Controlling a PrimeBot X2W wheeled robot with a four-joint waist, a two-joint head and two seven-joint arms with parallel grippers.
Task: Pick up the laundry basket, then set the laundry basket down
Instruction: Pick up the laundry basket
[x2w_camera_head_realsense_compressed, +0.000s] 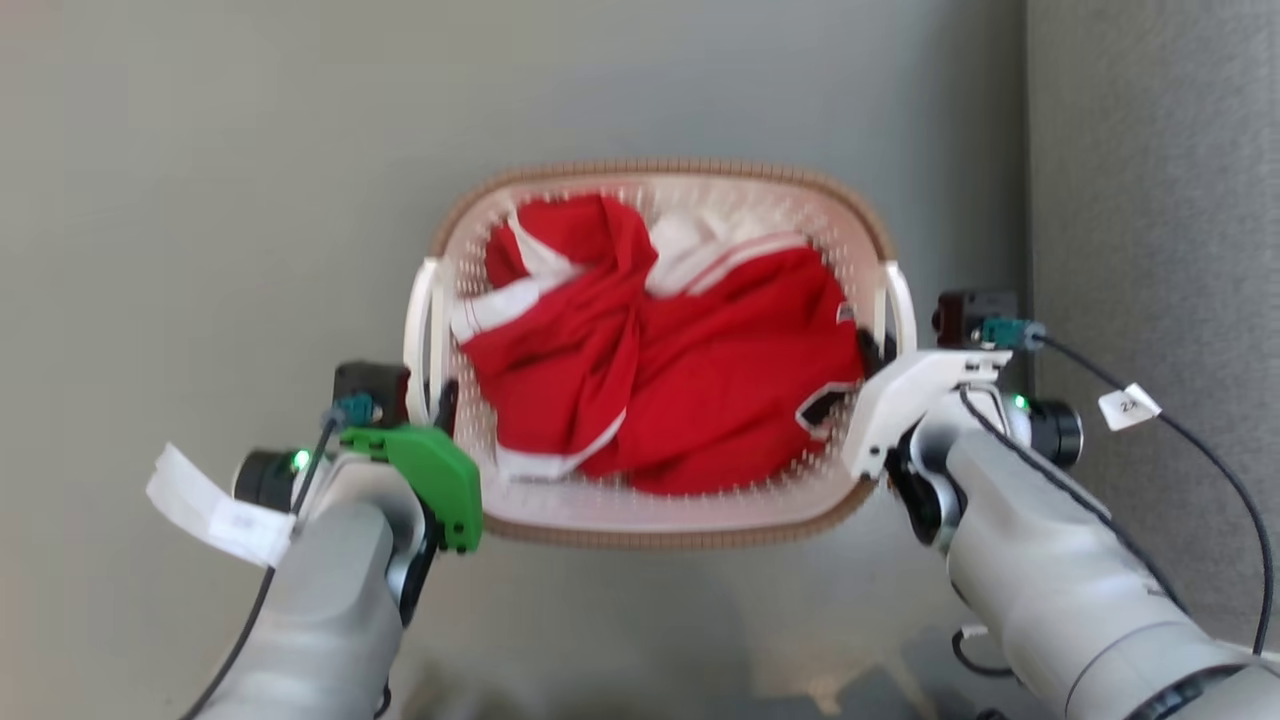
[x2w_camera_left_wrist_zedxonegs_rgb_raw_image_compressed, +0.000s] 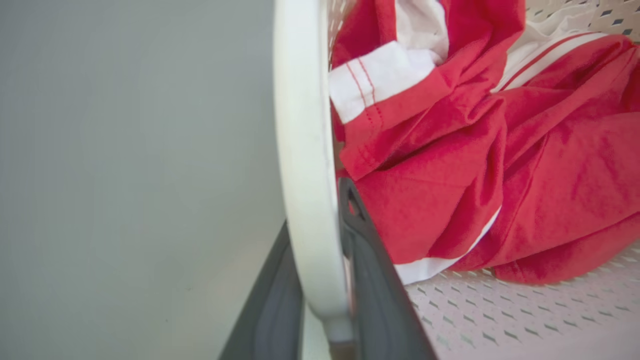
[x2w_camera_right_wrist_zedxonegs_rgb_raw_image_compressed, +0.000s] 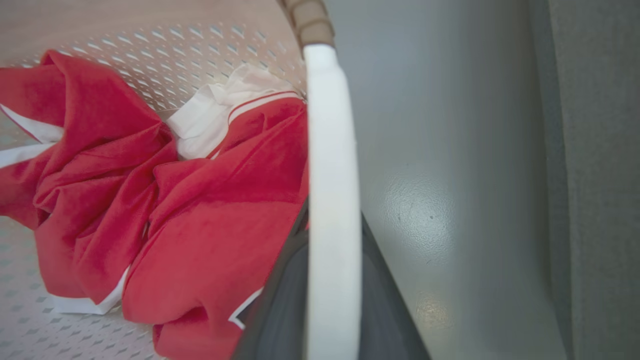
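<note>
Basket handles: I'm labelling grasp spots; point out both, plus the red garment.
Left handle (x2w_camera_left_wrist_zedxonegs_rgb_raw_image_compressed: 304, 150), left wrist view, mid-bar.
Right handle (x2w_camera_right_wrist_zedxonegs_rgb_raw_image_compressed: 333, 200), right wrist view, mid-bar.
Red garment (x2w_camera_head_realsense_compressed: 700, 390), head view, centre fold.

Your head view is bright and evenly lit, yet soft all over: the basket (x2w_camera_head_realsense_compressed: 660, 168) rim smears, and the floor (x2w_camera_head_realsense_compressed: 200, 200) carries only a faint shadow just this side of it, with a pinkish cast at the picture's left edge. In your right wrist view a pale glare patch sits on the floor beside the handle (x2w_camera_right_wrist_zedxonegs_rgb_raw_image_compressed: 332, 200), which is washed out and blurred. In both wrist views the fingers (x2w_camera_left_wrist_zedxonegs_rgb_raw_image_compressed: 380, 300) are out of focus; the red cloth (x2w_camera_left_wrist_zedxonegs_rgb_raw_image_compressed: 475, 175) reads sharper.
</note>
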